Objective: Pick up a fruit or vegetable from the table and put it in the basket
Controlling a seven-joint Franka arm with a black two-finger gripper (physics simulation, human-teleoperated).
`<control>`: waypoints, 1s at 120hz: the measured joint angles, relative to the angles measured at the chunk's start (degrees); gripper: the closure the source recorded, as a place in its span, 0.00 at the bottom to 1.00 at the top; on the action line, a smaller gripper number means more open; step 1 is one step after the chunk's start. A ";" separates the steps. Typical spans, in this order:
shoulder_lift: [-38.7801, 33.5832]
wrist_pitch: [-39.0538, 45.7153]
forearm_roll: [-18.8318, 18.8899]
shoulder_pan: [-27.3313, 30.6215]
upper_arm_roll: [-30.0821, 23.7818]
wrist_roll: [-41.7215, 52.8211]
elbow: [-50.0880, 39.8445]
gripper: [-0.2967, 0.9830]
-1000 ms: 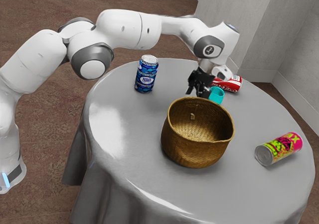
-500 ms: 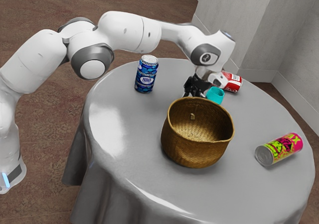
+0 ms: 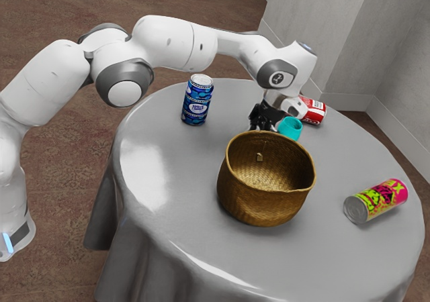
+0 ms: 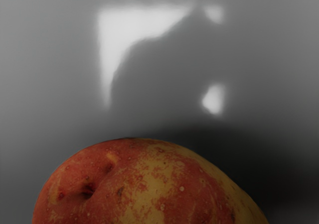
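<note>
Red-and-yellow fruit [image 4: 149,184] sits just under the hand [image 3: 262,121], its rounded top large in the wrist view, with a dark dimple in the red part of its speckled skin. Whether it is gripped, or touches the table, cannot be told from these pictures. Nor can the hand's own state be told: its lower end is small, dark and partly behind the rim of the woven basket [image 3: 259,205] in the exterior view.

The hand is low over the grey table [image 3: 158,215], at the end of the white arm [image 3: 171,43]. The basket stands upright on the camera's side of the hand (a small pale tag shows on its inner wall). Just beside the hand, toward the exterior view's right, is a teal cup [image 3: 290,128], and a red can [image 3: 314,111] lies a little beyond that cup. A blue patterned can [image 3: 197,102] stands upright away from the hand toward the exterior view's left. Well apart from the hand, past the basket toward the exterior view's right, a pink-and-yellow can [image 3: 377,200] lies on its side.
</note>
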 joint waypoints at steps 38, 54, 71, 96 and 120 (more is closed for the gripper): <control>0.03 0.21 0.15 0.00 -0.04 -0.19 -0.05 0.43; 0.04 0.28 0.32 -0.01 -0.08 -0.28 -0.04 0.46; 0.01 0.35 0.50 0.00 -0.10 -0.35 -0.03 0.49; 0.00 0.33 0.46 -0.02 -0.09 -0.38 0.02 0.49; -0.07 0.32 0.41 -0.09 -0.10 -0.33 0.03 0.58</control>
